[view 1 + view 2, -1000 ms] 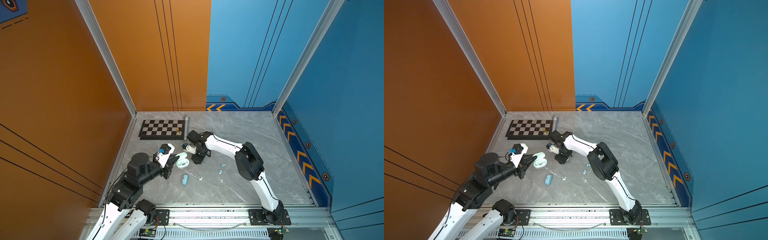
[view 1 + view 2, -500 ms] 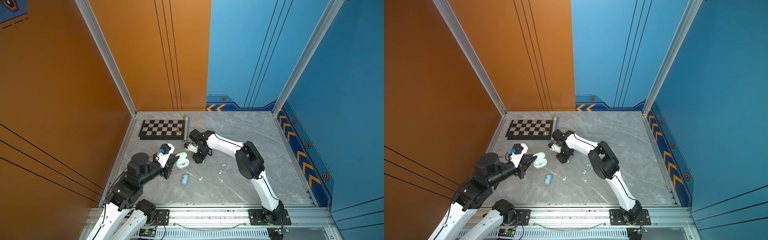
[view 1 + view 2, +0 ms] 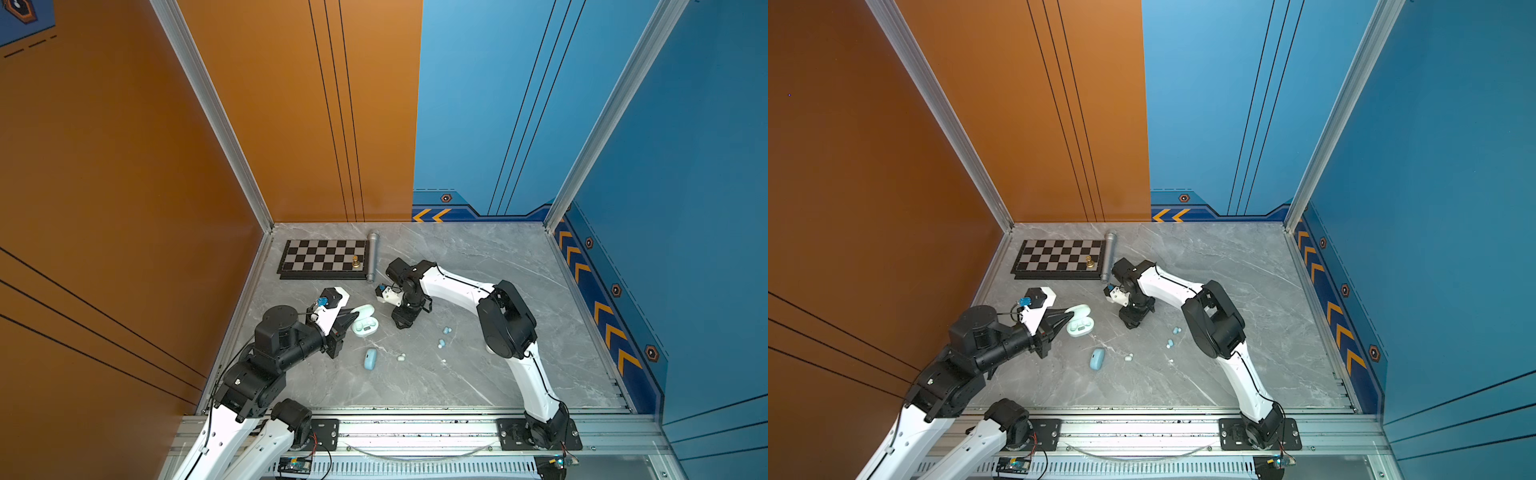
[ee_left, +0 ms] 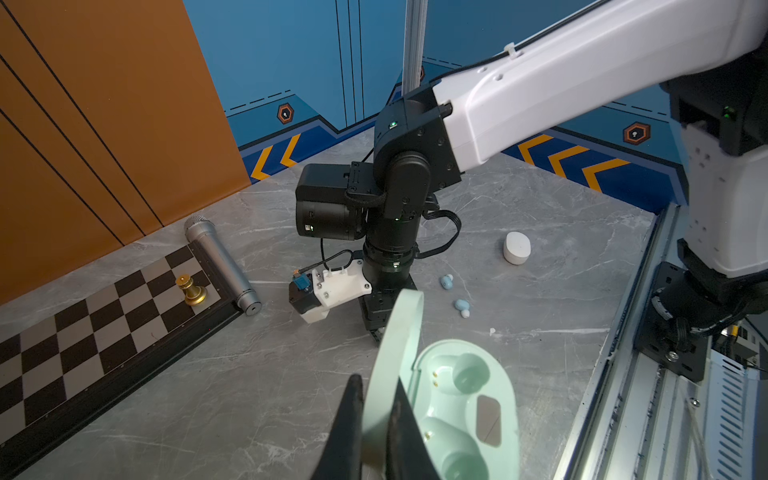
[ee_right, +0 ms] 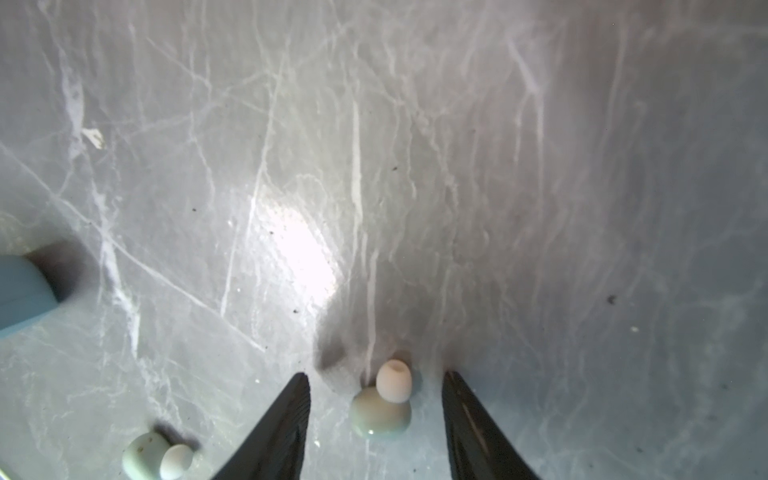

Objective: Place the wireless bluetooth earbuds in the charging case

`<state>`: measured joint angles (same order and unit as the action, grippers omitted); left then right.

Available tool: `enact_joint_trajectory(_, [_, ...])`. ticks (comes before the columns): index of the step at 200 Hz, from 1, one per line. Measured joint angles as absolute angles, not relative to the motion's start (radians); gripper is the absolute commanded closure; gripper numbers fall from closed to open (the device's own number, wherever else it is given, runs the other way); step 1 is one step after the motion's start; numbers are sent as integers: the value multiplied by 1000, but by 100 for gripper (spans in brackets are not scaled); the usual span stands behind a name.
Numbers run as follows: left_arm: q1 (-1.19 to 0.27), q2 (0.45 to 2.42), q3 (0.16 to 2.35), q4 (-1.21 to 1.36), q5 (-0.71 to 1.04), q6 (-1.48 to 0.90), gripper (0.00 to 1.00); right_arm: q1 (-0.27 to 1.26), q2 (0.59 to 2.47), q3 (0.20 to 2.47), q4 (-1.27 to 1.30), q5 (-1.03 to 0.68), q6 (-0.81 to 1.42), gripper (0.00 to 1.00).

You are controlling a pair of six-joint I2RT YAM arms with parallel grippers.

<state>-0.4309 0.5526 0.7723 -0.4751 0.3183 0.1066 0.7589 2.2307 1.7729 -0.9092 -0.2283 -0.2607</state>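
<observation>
Right gripper [image 5: 376, 376] — spread astride mint earbud [image 5: 380, 415], likely for pickup | left gripper [image 4: 376, 386] — clamped on case lid [image 4: 399, 332], likely steadying it

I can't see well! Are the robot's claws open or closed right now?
Left gripper: shut on the mint case's lid.
Right gripper: open around an earbud, not gripping it.

Inspection finds no legible text, brand, label or number on any item. The only signs are orange chevron arrows [image 3: 436, 215] on the blue wall skirting [image 3: 461, 212] and hexagonal emblems [image 3: 446, 198], whose inner marks are unreadable.
</observation>
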Motion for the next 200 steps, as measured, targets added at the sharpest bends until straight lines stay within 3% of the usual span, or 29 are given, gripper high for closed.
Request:
enact_joint_trajectory(133, [-431,582,815,-475,318,115,100,763,2223,1760,-909,-20,-203,45])
enact_joint_trajectory(200, [-431,609,822,-475,318,115,100,691,2193,1743,-907,13,-193,49])
